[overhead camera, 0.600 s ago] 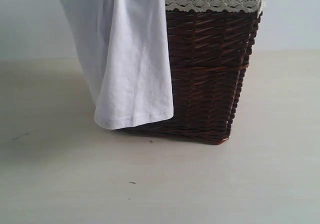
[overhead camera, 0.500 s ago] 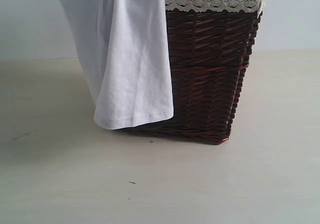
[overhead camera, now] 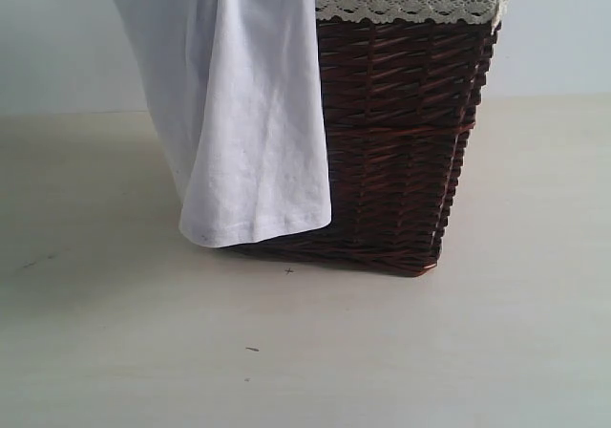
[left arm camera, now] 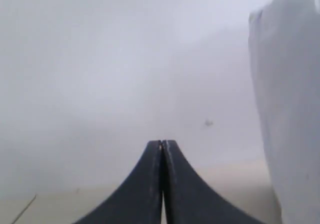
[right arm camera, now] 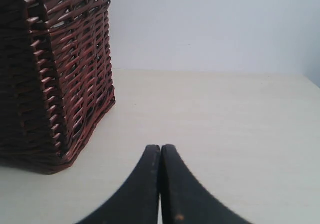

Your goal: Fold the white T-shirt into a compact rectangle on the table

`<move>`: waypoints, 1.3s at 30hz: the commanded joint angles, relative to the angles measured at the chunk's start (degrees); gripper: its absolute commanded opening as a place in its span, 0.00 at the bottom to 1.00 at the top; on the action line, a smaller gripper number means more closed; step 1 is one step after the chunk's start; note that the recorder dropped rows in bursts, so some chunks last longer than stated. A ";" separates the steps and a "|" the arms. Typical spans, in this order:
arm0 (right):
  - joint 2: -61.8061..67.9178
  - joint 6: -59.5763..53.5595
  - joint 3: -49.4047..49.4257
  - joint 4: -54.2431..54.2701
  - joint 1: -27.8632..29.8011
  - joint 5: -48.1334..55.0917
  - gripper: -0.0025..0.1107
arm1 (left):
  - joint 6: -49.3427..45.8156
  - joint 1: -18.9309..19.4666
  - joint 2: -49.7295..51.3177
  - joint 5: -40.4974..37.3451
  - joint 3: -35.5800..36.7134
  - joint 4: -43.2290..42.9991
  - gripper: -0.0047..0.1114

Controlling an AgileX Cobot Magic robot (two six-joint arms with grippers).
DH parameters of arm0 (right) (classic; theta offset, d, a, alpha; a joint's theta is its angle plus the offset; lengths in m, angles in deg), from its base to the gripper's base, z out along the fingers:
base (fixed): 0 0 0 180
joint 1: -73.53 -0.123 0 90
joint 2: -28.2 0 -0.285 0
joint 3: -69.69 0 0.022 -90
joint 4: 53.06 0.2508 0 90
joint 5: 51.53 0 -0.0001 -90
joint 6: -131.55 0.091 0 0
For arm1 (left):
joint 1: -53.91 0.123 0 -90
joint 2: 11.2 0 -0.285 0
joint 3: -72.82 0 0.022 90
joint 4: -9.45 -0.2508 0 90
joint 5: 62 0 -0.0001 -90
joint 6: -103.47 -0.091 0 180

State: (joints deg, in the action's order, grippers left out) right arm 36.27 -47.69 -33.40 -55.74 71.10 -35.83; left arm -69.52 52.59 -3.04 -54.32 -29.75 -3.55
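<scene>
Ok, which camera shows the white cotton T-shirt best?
The exterior view: the white cotton T-shirt hangs down the dark brown wicker basket, hem visible. The left wrist view catches only a blurred white edge; the right wrist view shows none.

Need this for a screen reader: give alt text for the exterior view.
A white T-shirt hangs down the side of a brown wicker basket, its hem nearly at the basket's base. The basket stands on a beige table, with a lace-edged liner at its rim.
</scene>
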 commanded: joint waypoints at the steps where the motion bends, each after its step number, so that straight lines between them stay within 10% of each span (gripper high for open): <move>1: -0.28 -0.18 0.30 -0.14 0.38 -0.33 0.02 | 17.30 0.14 -0.37 17.24 -0.21 0.08 0.04; 8: -0.28 -0.18 0.30 -0.14 0.38 -0.33 0.02 | 38.51 0.14 1.55 21.07 -3.37 -3.88 0.04; 11: -0.28 -0.18 0.30 -0.14 0.38 -0.33 0.02 | 53.69 0.14 7.86 15.19 -11.35 -26.34 0.04; 15: -0.28 -0.18 0.30 -0.14 0.38 -0.33 0.02 | 82.30 0.14 21.77 26.97 -21.91 -61.12 0.05; 18: -0.28 -0.18 0.30 -0.14 0.38 -0.33 0.02 | 86.48 0.14 31.50 35.53 -27.46 -70.70 0.23; 23: -0.28 -0.18 0.30 -0.14 0.38 -0.33 0.02 | 79.14 0.14 44.81 36.54 -28.18 -70.12 0.68; 33: -0.28 -0.18 0.30 -0.14 0.38 -0.33 0.02 | 32.13 -8.26 70.15 41.96 -28.18 -38.56 0.70; 39: -0.28 -0.07 0.30 -0.14 0.38 -0.33 0.02 | 23.33 -10.74 81.05 43.60 -32.15 -29.74 0.70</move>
State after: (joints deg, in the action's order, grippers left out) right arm 36.27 -47.69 -33.40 -55.74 71.10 -35.83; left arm -42.20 42.53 74.42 -12.48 -59.68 -36.98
